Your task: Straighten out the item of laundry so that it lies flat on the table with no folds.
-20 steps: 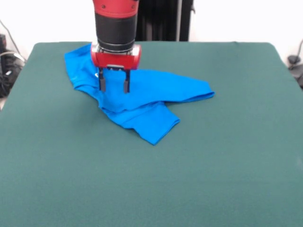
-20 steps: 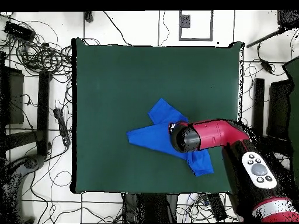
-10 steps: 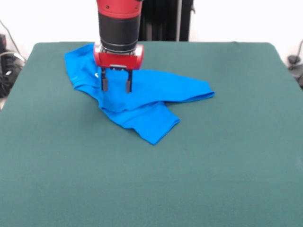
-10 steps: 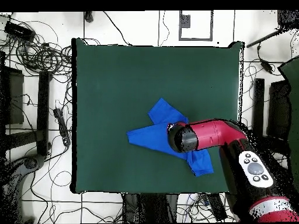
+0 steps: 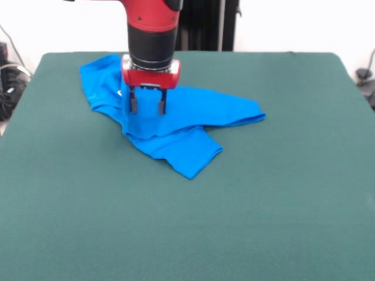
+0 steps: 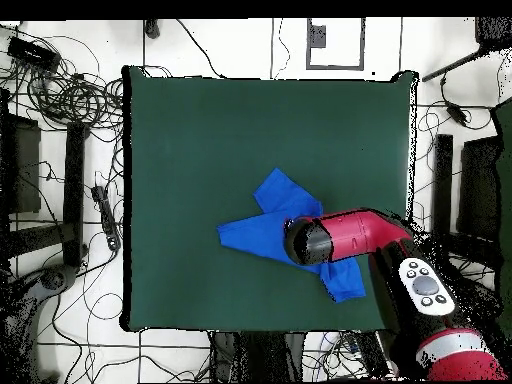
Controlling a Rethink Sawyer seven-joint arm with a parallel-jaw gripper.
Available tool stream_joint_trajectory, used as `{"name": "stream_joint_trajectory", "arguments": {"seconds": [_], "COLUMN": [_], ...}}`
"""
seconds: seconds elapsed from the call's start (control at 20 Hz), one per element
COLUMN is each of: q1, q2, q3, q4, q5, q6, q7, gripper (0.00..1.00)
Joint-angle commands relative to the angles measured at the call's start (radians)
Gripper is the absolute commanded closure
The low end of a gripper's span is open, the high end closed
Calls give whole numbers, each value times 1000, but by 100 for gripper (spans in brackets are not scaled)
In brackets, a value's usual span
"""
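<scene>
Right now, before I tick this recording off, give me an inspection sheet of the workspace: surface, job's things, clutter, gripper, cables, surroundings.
Surface: dark green table, bare apart from the shirt.
Job's things: blue T-shirt crumpled, folded over itself, one part pointing toward the front view's camera; not flat.
Clutter: nothing seen on the table.
Gripper: gripper open, fingers pointing down over the shirt, holding nothing.
Cables: loose cables on the floor around the table, none on it.
Surroundings: white floor, dark equipment beside the table.
</scene>
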Motion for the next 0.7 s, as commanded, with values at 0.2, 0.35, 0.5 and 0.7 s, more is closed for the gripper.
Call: {"name": "stream_joint_trajectory", "arguments": {"seconds": [0.2,0.35,0.5,0.7], "q1": [57,52,45,41], "q2": [108,102,101,99], "q3": [-11,-11,-15,-13], "q4": [-22,-12,-3,-6], "q5": [10,16,19,27], "q6": [-84,-90,-129,-119], "q7": [87,79,92,78], "gripper": [0,0,0,100]}}
